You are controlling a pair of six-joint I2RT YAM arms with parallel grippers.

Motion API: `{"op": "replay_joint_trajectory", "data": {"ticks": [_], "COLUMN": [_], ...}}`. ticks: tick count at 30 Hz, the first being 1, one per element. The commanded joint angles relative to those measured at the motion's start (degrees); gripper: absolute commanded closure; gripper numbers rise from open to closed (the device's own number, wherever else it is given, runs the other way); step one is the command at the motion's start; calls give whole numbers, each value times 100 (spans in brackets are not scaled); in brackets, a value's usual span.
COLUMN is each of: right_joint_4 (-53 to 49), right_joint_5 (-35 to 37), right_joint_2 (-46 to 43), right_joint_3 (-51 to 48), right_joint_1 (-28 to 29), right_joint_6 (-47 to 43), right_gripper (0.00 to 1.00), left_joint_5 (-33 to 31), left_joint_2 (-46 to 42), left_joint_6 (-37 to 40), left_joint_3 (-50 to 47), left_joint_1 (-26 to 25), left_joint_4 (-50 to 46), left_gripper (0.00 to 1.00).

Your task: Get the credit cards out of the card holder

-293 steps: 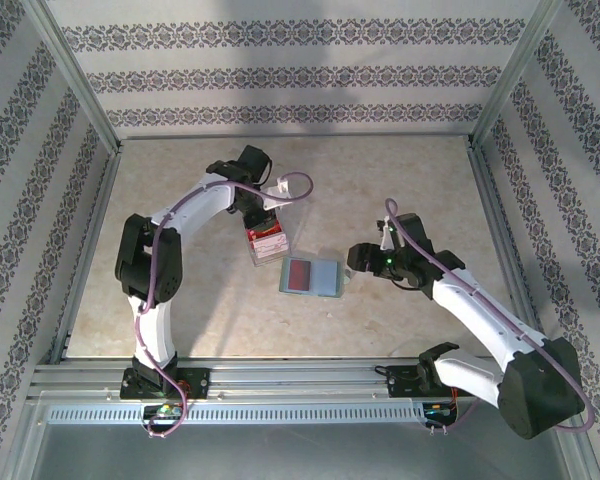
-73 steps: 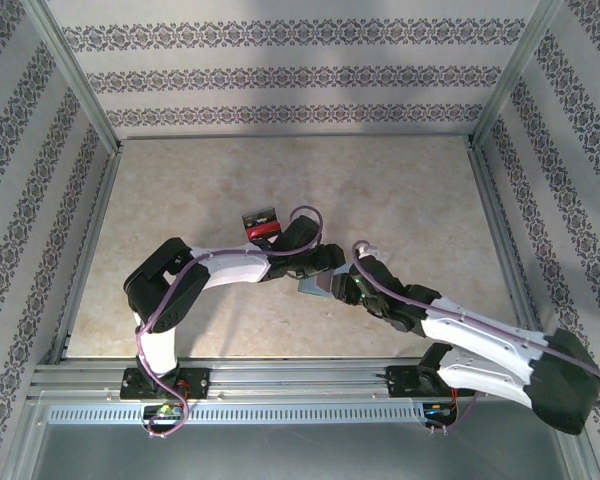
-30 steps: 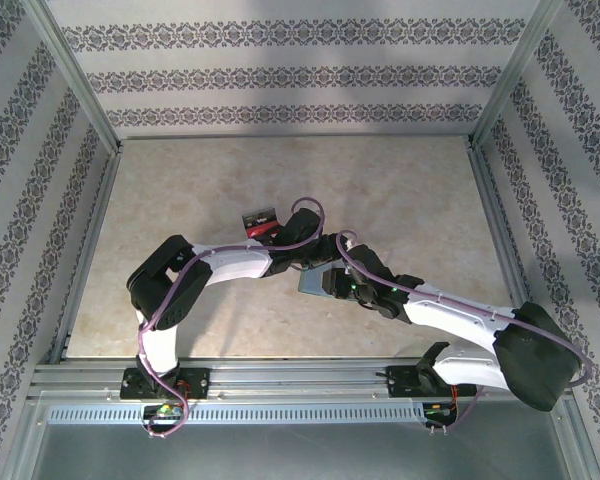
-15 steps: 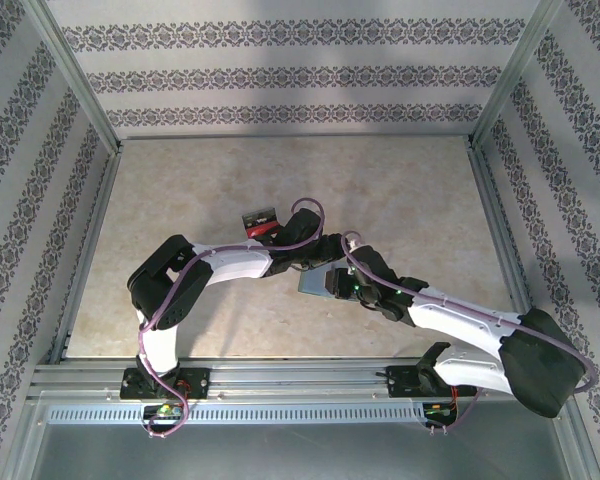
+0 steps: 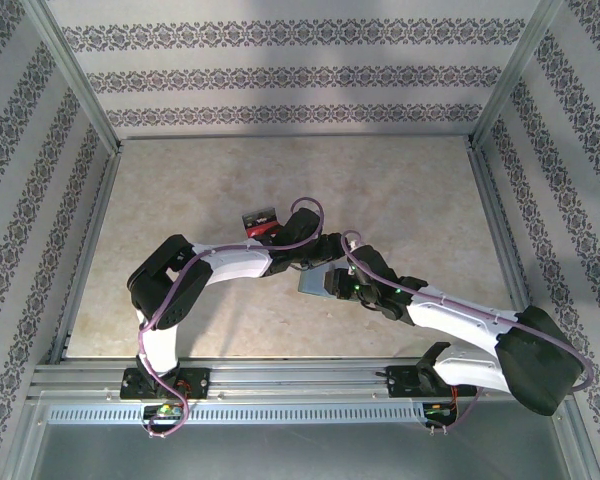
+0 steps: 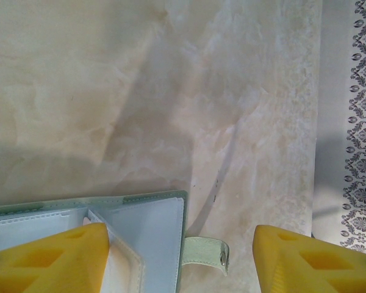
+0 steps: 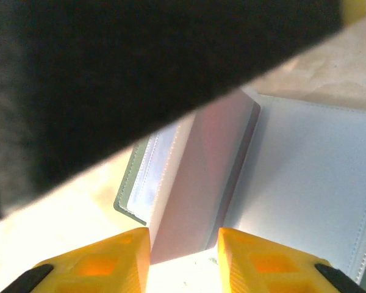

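- The card holder (image 5: 310,283) lies open and flat on the marbled table (image 5: 410,190), near the middle and a little toward the near edge, where the two arms meet
- In the left wrist view the card holder (image 6: 152,226) shows pale teal panels with stitched slots, and a small snap strap (image 6: 204,251) sticks out from its right edge onto the table (image 6: 110,91)
- The left pincer (image 6: 182,256) is released, its jaws spread wide: one yellow fingertip (image 6: 55,256) is over the holder's panel and the other (image 6: 311,259) over bare table, well clear of the strap
- From above, the left pincer (image 5: 320,262) sits at the far edge of the holder
- The right pincer (image 5: 332,283) comes in from the right, over the holder
- In the right wrist view a reddish inner page (image 7: 204,177) stands up from the spine of the card holder (image 7: 311,165), tilted up toward the camera
- The page's near end sits between the yellow tips of the right pincer (image 7: 184,256), with both tips right beside its edges; I cannot tell whether they are clamping it or just bracketing it
- A dark blurred shape crosses the top of the right wrist view, too out of focus to name
- A clear tray (image 5: 263,225) with red and black contents stands behind the left arm, near the holder but apart from it
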Motion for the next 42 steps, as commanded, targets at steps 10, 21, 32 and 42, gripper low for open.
{"op": "replay_joint_trajectory", "data": {"ticks": [10,21,32,42], "right_joint_4": [-136,-138,-67,-172], "right_joint_5": [15,93,61,79], "right_joint_2": [-155,166,-76,5], "right_joint_3": [242,234,15,-115], "right_joint_1": [104,100,21,-132], "right_joint_6": [-84,-14,21,74], "right_gripper": [58,67,71,76], "left_joint_5": [-38,-31,-61,-283], "left_joint_2": [1,1,-7,-225], "left_joint_6": [30,46,28,185], "left_joint_3": [75,90,64,-19], "left_joint_1": [43,43,43,43], "left_joint_4": [116,86,79,-105], "left_gripper": [37,37,36,33]}}
